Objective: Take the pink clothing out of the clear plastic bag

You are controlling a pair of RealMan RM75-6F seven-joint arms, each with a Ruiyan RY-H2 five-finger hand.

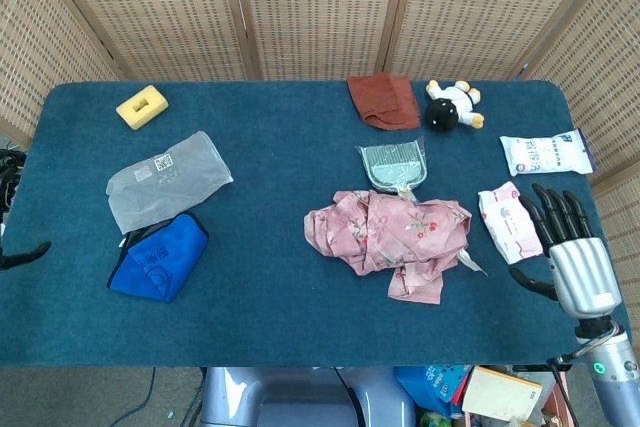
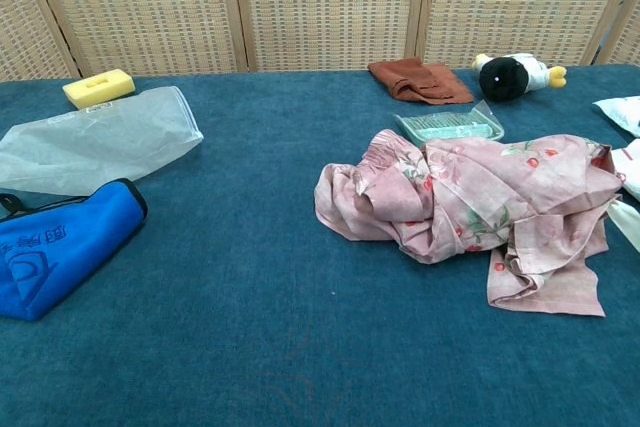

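The pink clothing (image 1: 388, 239) is found crumpled on the table (image 1: 300, 317) at centre right, well apart from the clear plastic bag (image 1: 165, 178), which lies flat at left, touching a blue pouch (image 1: 157, 257). The right hand (image 1: 572, 259) is seen at lower right, fingers apart and holding nothing. Only a dark tip of the left hand (image 1: 25, 253) is seen at the left edge; its state cannot be told.

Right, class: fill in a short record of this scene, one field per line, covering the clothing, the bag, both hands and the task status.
pink clothing: crumpled heap on the table, outside the bag
clear plastic bag: flat, empty, apart from the clothing, beside the blue pouch
right hand: at the table's near right edge, fingers apart, holding nothing
left hand: only a dark tip at the frame's left edge
task status: looks done
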